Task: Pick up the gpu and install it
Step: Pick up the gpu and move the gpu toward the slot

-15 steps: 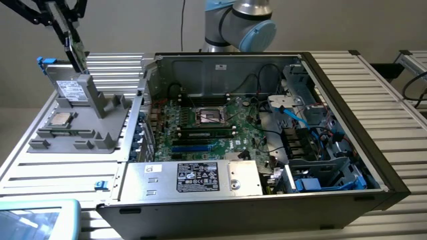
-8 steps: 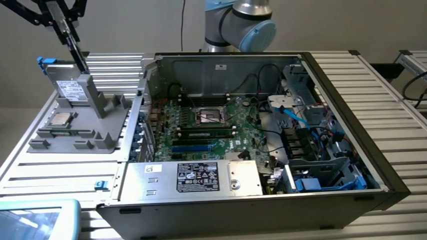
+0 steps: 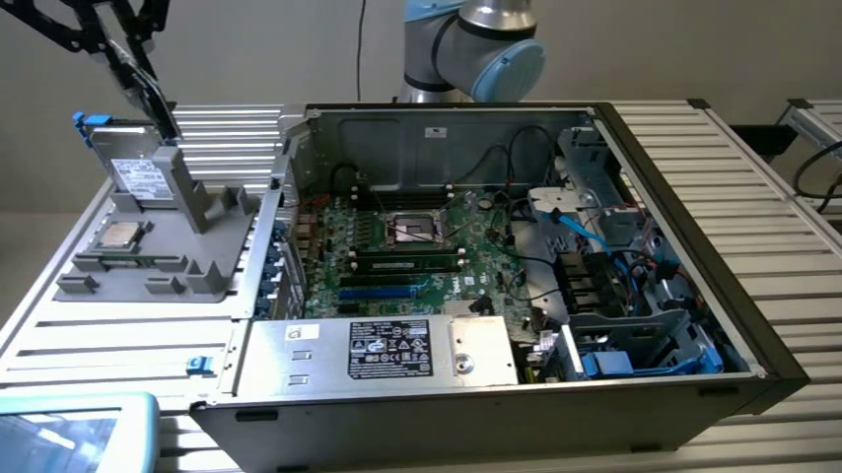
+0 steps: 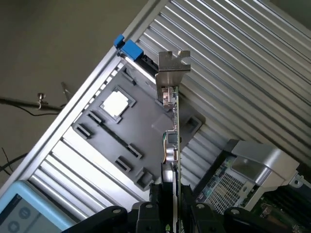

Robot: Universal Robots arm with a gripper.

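Note:
My gripper point(image 4: 170, 216) is shut on the gpu point(image 4: 173, 141), which I see edge-on: a thin green board with its silver end bracket point(image 4: 171, 73) pointing away from the fingers. In the exterior view the gripper point(image 3: 132, 54) hangs at the upper left, with the gpu point(image 3: 149, 99) held in the air above the grey parts holder point(image 3: 197, 266). The open computer case point(image 3: 684, 296) lies to the exterior view's right of it, and its motherboard point(image 3: 394, 246) faces up.
The grey holder point(image 4: 102, 141) carries a silver labelled drive with blue tabs point(image 3: 138, 169), a square processor point(image 3: 118, 235) and a memory stick point(image 3: 125, 261). A light-blue screen device point(image 3: 66, 434) lies at the near left corner. Ribbed metal table point(image 3: 736, 177) surrounds the case.

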